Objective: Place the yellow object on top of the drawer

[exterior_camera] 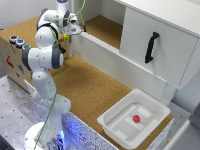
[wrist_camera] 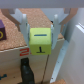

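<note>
The yellow object [wrist_camera: 41, 42] is a small yellow cube with a dark mark on one face. In the wrist view it sits between my gripper's [wrist_camera: 41, 35] two fingers, which press on its opposite sides. In the exterior view the gripper [exterior_camera: 69, 31] hangs at the back left, over the cork floor, with a speck of the yellow object [exterior_camera: 65, 36] under it. The drawer [exterior_camera: 165, 50], a big white cabinet with a curved black handle [exterior_camera: 151, 47], stands at the exterior view's right, well away from the gripper.
A shallow white tub [exterior_camera: 114, 126] at the front right holds a small red piece [exterior_camera: 136, 118]. A wooden box [exterior_camera: 12, 57] with coloured round knobs stands at the left. A low white wall [exterior_camera: 110, 57] runs between the cork floor and the cabinet.
</note>
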Controlling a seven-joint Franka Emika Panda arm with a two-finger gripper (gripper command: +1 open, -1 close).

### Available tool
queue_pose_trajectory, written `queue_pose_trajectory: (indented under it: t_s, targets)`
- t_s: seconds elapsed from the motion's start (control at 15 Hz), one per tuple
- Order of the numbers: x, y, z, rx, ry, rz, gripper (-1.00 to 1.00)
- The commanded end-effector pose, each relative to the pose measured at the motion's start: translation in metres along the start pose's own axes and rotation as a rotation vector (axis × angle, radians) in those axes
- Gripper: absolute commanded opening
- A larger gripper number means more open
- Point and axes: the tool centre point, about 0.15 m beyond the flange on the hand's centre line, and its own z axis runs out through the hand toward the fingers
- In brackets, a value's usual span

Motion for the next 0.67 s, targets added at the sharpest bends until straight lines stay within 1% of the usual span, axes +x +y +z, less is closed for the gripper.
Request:
queue_pose_trajectory:
  t_s: [0.0, 0.07, 0.2, 0.27, 0.53, 0.6]
  targets:
    - [0.064, 0.020, 0.018, 0.067, -0.159, -0.219, -1.00]
    - [0.069, 0.021, 0.023, 0.059, -0.162, -0.253, -1.00]
    - [0.083, 0.018, 0.023, 0.086, -0.152, -0.340, -1.00]
    - [0.087, 0.012, 0.023, 0.099, -0.163, -0.385, -1.00]
    - [0.087, 0.011, 0.023, 0.099, -0.166, -0.393, -1.00]
    - [0.054, -0.002, 0.029, 0.009, -0.016, -0.366, -1.00]
